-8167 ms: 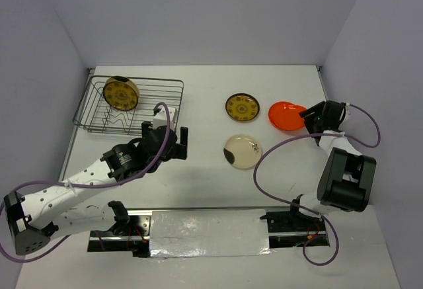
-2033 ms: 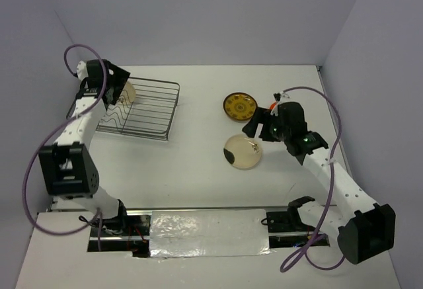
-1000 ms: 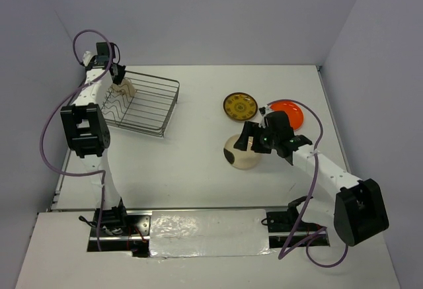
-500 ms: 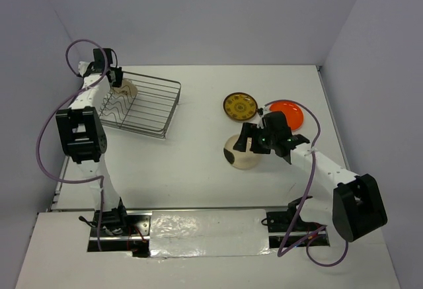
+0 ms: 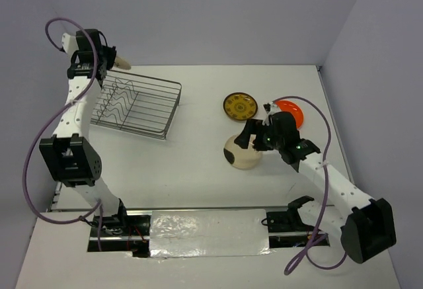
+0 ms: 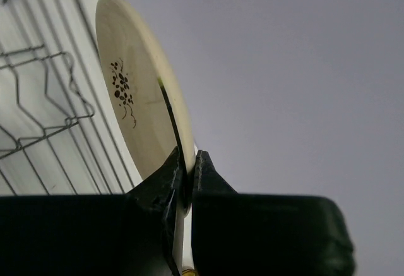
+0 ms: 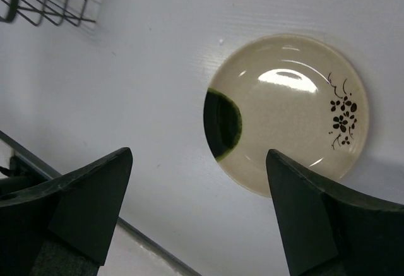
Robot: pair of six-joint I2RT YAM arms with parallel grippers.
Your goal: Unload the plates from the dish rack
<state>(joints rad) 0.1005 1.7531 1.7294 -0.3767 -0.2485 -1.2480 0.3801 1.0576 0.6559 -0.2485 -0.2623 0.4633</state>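
A: Left gripper [image 5: 106, 58]: where, and holding what?
B: Up high, by the far left corner of the dish rack [image 5: 135, 107]; drawn narrow and clamped on the rim of a cream plate [image 5: 123, 63]; both fingers [image 6: 165, 184] pressed to the rim, one on each face.
A: Pointing which way?
B: On edge, not flat; from above, sticking out of the gripper toward the right, long axis running left to right along the far side of the rack; raised off the wires there. From the left wrist, long axis rising from the fingers up and to the left; face with the small dark flower sprig turned toward the rack wires; a dark streak along the rim near the grip.
A: Right gripper [image 7: 199, 156]?
B: Fingers spread wide; hanging above a beige plate [image 7: 290, 105] on the table [image 5: 198, 170].
A: Lying how?
B: Flat, face up; in the right wrist view, dark blotch at the left rim, flower sprig toward the right rim.
A: Other plates?
B: Yellow plate [image 5: 242, 106] flat on the table, just beyond the beige one; orange plate [image 5: 294, 112] to its right, partly behind the right arm; all three well apart from the rack.
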